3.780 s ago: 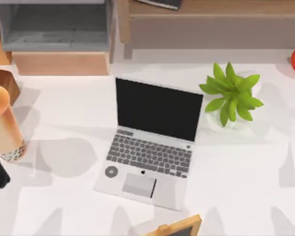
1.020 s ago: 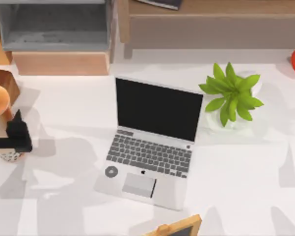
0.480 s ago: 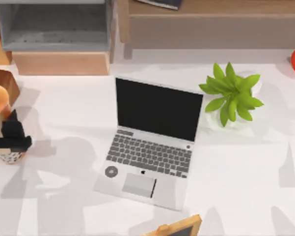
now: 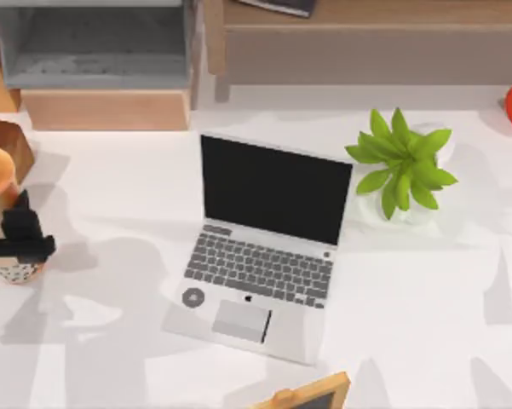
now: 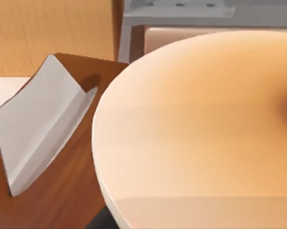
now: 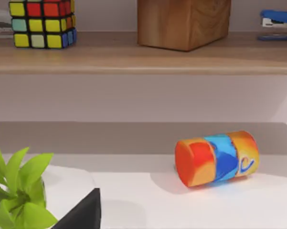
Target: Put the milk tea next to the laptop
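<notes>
Clamped in left gripper (image 4: 21, 243) at table's left edge: milk tea (image 4: 2, 217), partly cropped, well left of laptop (image 4: 260, 243); finger gap indiscernible.

Milk tea (image 4: 2, 217): tall tapered cup, tan-orange drink, rounded lid, dark speckled pearls at the base. Stands at the far left edge of the tabletop, partly cut off by the top view's edge, its middle hidden behind the black left gripper (image 4: 21, 234). In the left wrist view its pale orange side (image 5: 196, 129) sits very close to the camera.

Laptop (image 4: 260, 247): silver-grey, open, black screen upright, grey keys, trackpad, round sticker left of the trackpad. Sits mid-tabletop, turned slightly, well apart from the cup.
</notes>
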Controlling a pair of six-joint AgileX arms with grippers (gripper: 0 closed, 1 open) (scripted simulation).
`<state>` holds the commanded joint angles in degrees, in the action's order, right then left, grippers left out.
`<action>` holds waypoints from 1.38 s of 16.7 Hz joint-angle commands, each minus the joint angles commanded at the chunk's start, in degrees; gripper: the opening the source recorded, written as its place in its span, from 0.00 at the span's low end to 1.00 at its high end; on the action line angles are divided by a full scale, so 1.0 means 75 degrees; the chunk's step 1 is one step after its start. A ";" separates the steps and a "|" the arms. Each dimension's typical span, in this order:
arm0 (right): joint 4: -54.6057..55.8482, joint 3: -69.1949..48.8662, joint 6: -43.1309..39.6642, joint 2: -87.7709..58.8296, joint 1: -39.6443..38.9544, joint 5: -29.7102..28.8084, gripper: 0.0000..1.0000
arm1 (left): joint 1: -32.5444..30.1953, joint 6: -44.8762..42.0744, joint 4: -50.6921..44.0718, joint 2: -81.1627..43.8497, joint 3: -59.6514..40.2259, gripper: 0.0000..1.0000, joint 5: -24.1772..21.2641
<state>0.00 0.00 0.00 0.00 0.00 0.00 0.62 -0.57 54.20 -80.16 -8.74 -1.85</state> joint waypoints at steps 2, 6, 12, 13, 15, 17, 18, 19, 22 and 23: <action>0.0000 0.0000 0.0000 0.0000 0.0000 0.0000 1.00 | 0.0000 0.0000 0.0000 0.0000 0.0000 0.00 0.0000; 0.0000 0.0000 0.0000 0.0000 0.0000 0.0000 1.00 | 0.0003 -0.0013 -0.0267 0.0238 -0.0044 0.00 0.0007; 0.0000 0.0000 0.0000 0.0000 0.0000 0.0000 1.00 | 0.0004 -0.0009 -0.0759 0.0606 -0.0140 0.00 0.0010; 0.0000 0.0000 0.0000 0.0000 0.0000 0.0000 1.00 | 0.0005 -0.0021 -0.0744 0.0579 -0.0112 0.00 0.0012; 0.0000 0.0000 0.0000 0.0000 0.0000 0.0000 1.00 | -0.0051 -0.0010 -0.0722 0.0587 -0.0177 0.00 0.0054; 0.0000 0.0000 0.0000 0.0000 0.0000 0.0000 1.00 | -0.0336 0.0037 -0.0676 0.0531 -0.0521 0.00 0.0267; 0.0000 0.0000 0.0000 0.0000 0.0000 0.0000 1.00 | -0.0581 0.0060 -0.0680 0.0424 -0.0828 0.00 0.0441; 0.0000 0.0000 0.0000 0.0000 0.0000 0.0000 1.00 | -0.0865 0.0081 -0.0698 0.0288 -0.1199 0.00 0.0639; 0.0000 0.0000 0.0000 0.0000 0.0000 0.0000 1.00 | -0.1913 0.0142 -0.0834 -0.0271 -0.2754 0.00 0.1366; 0.0000 0.0000 0.0000 0.0000 0.0000 0.0000 1.00 | -0.2292 0.0174 -0.0901 -0.0484 -0.3382 0.00 0.1637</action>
<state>0.00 0.00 0.00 0.00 0.00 0.00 -16.57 0.73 47.44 -83.79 -34.11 10.42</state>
